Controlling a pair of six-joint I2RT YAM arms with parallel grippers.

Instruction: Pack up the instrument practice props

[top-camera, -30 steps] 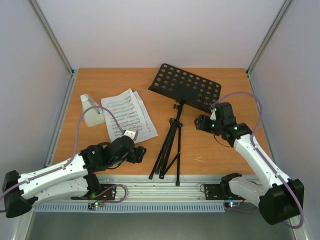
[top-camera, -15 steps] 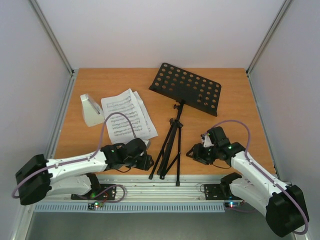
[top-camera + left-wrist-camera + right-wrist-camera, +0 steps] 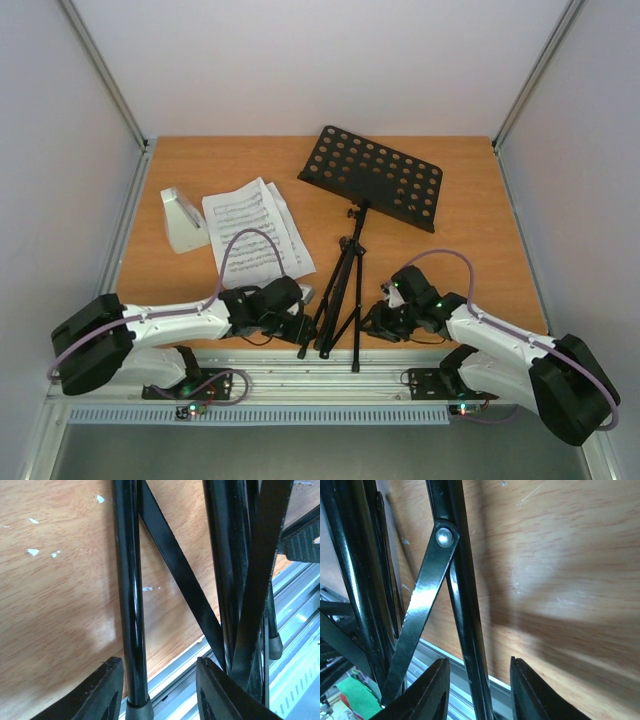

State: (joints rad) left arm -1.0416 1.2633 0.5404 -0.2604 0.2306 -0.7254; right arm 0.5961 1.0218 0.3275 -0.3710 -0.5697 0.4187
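Down at the near edge, both arms lie low along the rail (image 3: 330, 375), reaching in from either side at the feet of the stand (image 3: 350, 262). The left gripper (image 3: 303, 322) is released: on its wrist view the fingers (image 3: 100, 695) are spread, with a glossy black leg (image 3: 131, 605) running between them, nearer the left finger, its rubber foot (image 3: 139, 711) right at the table's (image 3: 460, 250) lip. Not clamped. The right gripper (image 3: 375, 322) is the same story, jaws apart, straddling another leg with daylight on both sides; a riveted brace (image 3: 427, 595) joins that leg well beyond the fingertips.

The stand lies flat between the two arms, tripod drawn narrow. Further out and left, the pages (image 3: 255, 232) lie flat and fanned; there are printed staves, but too small to read. Just beside them on the left stands the metronome (image 3: 183, 220). Farthest back, the perforated desk (image 3: 375, 178) sits tilted at the end of the pole.
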